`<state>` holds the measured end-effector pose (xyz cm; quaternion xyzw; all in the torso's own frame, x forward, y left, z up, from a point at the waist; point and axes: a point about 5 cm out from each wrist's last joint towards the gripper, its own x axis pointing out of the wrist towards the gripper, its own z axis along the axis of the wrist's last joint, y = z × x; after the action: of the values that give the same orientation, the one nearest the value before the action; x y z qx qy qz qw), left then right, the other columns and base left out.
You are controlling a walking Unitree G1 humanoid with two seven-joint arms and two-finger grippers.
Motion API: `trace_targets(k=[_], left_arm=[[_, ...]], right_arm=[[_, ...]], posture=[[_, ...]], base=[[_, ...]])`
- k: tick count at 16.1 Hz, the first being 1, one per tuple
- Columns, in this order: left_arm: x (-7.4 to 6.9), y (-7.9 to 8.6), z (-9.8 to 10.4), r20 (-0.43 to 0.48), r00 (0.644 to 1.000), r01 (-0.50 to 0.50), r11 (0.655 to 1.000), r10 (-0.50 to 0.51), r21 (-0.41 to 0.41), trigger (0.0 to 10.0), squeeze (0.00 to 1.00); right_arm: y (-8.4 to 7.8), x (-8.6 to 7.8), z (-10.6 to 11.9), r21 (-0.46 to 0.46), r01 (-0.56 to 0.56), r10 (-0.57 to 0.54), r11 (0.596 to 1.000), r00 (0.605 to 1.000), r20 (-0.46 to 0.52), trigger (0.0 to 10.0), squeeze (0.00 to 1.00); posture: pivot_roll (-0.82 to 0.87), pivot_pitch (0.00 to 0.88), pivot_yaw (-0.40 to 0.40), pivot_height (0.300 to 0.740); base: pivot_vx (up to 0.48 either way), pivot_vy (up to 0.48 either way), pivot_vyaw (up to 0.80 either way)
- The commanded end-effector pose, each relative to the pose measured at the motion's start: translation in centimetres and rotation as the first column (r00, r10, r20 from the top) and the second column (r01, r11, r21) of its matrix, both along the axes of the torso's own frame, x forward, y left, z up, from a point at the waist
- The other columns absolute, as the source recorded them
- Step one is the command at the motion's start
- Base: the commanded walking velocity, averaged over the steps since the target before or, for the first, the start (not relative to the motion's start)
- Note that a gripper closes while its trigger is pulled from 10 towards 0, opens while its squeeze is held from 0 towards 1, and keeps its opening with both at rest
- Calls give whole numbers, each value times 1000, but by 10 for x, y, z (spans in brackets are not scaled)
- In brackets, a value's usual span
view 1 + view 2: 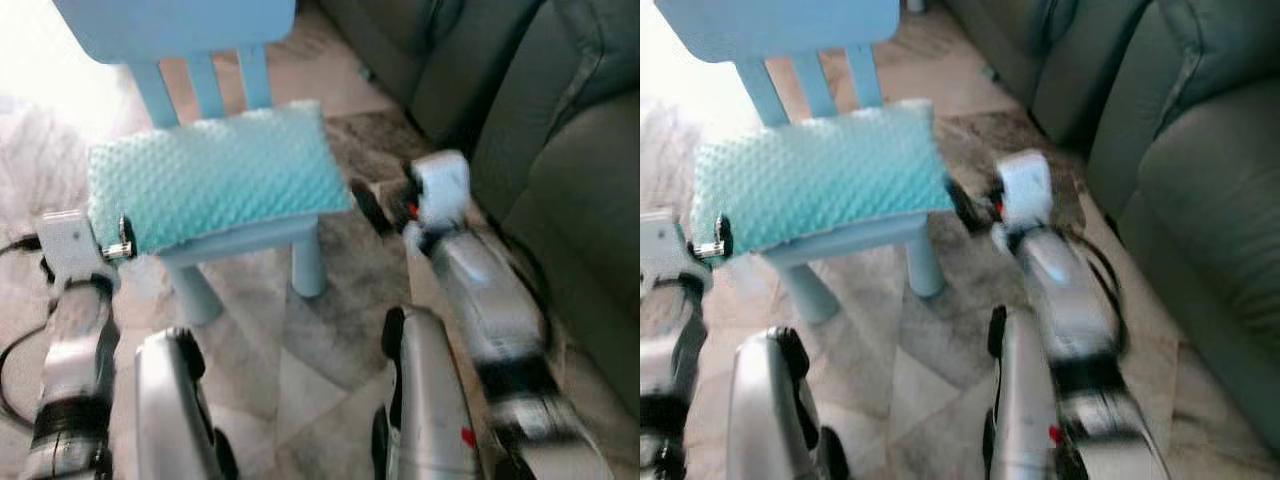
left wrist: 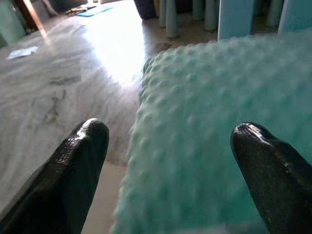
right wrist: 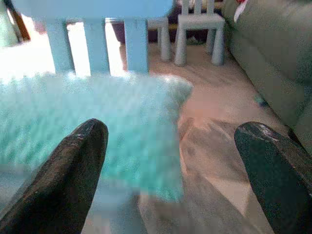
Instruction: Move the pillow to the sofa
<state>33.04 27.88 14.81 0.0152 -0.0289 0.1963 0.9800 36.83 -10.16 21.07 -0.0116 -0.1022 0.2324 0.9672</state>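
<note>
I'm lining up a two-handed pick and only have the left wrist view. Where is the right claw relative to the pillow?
Observer: The right claw is at the pillow's right end, open; your left claw faces the opposite end.
Operator: What is the pillow resting on?
Observer: The seat of a light blue chair.
Operator: Where's the sofa?
Observer: The grey sofa is on the robot's right, beside the chair.
</note>
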Motion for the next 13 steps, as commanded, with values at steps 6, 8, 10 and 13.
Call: trace_targets(k=[6,8,10,13], left_arm=[[28,22,31,86,989,-108,983,121,-146,10000,0],[35,23,38,94,987,-112,976,131,-184,10000,0],[42,22,45,110,988,-77,972,104,-223,10000,0],[49,15,43,73,996,-28,962,49,-273,10000,0]], right_arm=[[18,29,25,5,-28,28,1000,998,51,10000,0],[16,35,24,38,-21,21,999,1000,3,10000,0],[23,39,22,14,-58,58,998,998,-10,10000,0],[22,42,16,12,-46,47,999,997,-67,10000,0]], posture=[[-106,392,-54,401],[-112,408,-56,401],[-100,418,-56,401],[-72,430,-52,401]], base=[[0,0,0],[0,0,0],[0,0,0],[0,0,0]])
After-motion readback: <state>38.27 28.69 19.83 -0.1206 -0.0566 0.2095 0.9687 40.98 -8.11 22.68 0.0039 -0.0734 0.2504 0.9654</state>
